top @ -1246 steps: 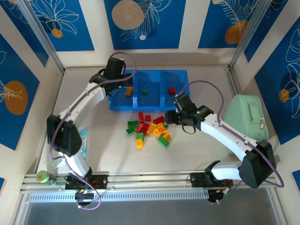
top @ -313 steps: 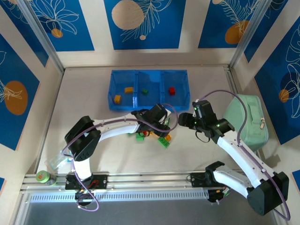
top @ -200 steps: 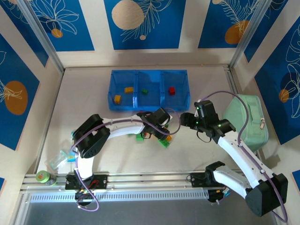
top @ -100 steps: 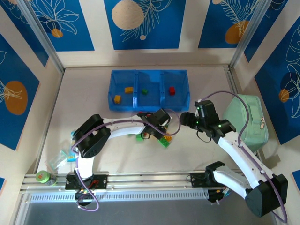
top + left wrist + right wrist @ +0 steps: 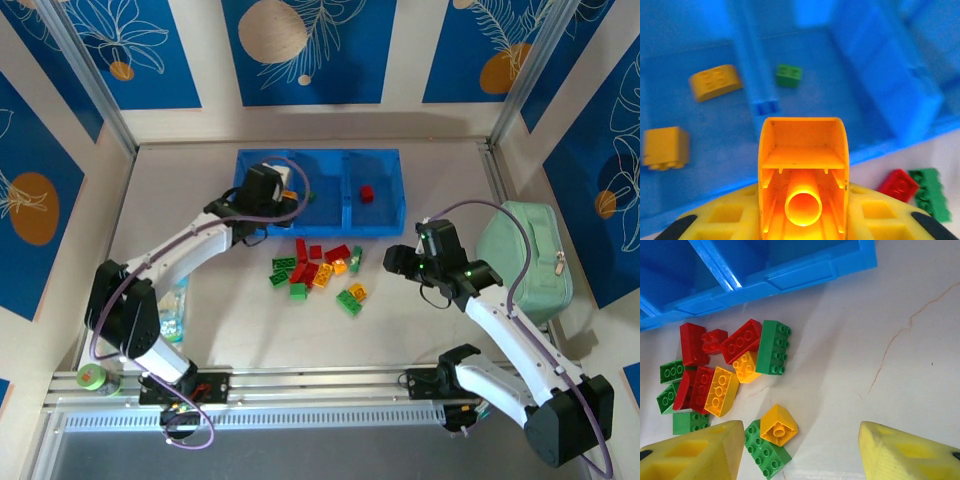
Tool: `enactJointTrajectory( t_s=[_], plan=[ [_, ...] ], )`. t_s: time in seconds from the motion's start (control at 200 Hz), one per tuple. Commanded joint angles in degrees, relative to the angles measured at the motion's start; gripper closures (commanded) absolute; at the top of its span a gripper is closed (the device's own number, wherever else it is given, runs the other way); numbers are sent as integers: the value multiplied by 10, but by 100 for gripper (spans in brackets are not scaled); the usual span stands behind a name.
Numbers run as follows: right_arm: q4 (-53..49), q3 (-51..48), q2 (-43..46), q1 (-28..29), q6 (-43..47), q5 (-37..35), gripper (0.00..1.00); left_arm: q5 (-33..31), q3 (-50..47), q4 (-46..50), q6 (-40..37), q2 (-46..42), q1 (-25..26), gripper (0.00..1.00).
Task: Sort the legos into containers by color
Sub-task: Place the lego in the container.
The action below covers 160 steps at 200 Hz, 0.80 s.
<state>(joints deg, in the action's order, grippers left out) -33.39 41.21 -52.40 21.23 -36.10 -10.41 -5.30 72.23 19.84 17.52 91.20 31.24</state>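
A moment ago the left pincer was down in the pile of bricks on the tabletop. Now it has gone up and over to the blue tray. It is closed tight on one orange-yellow brick, so the pick worked. The brick hangs over the tray, near the wall between the left box and the middle box. The yellow ones are in the left box, so I think the next thing is to move a bit left and let go there.

The right pincer has hardly moved. It hangs over the tabletop, just right of the pile. Its two fingers are wide apart with nothing between them.

Now the count. The tray has three boxes:
- Left box: two yellow bricks.
- Middle box: one green brick.
- Right box: one red brick.

That makes four put away, and one more in the air.

On the tabletop, seen from the right wrist, there are five loose green bricks and three loose yellow bricks. I think there are five loose red bricks. The red ones lean on each other, so it could be one more or one less. About thirteen are left to sort, so the job is only just getting going.
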Motion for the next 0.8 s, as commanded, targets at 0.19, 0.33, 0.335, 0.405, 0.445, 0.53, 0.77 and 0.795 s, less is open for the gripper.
enactJointTrajectory(
  t_s=[0.19,0.33,0.335,0.405,0.445,0.53,0.77,0.795],
  plan=[
    [5,2,-1,-1,-3,18,38,-50,163,94,4,137,-74,73],
    [0,1,10,-1,-2,16,38,-55,232,132,27,196,-104,72],
    [0,1,11,-1,-2,16,38,-55,234,132,27,197,-104,72],
    [-4,-1,14,-2,-1,15,37,-59,261,140,27,220,-111,71],
    [-6,0,15,-2,0,14,38,-61,277,148,28,231,-115,70],
    [-9,1,17,-2,1,12,38,-81,311,170,32,251,-121,67],
    [2,7,15,-3,0,16,38,-151,331,196,32,228,-102,27],
    [3,7,13,-3,0,17,38,-159,326,194,29,220,-96,27]
  ],
)
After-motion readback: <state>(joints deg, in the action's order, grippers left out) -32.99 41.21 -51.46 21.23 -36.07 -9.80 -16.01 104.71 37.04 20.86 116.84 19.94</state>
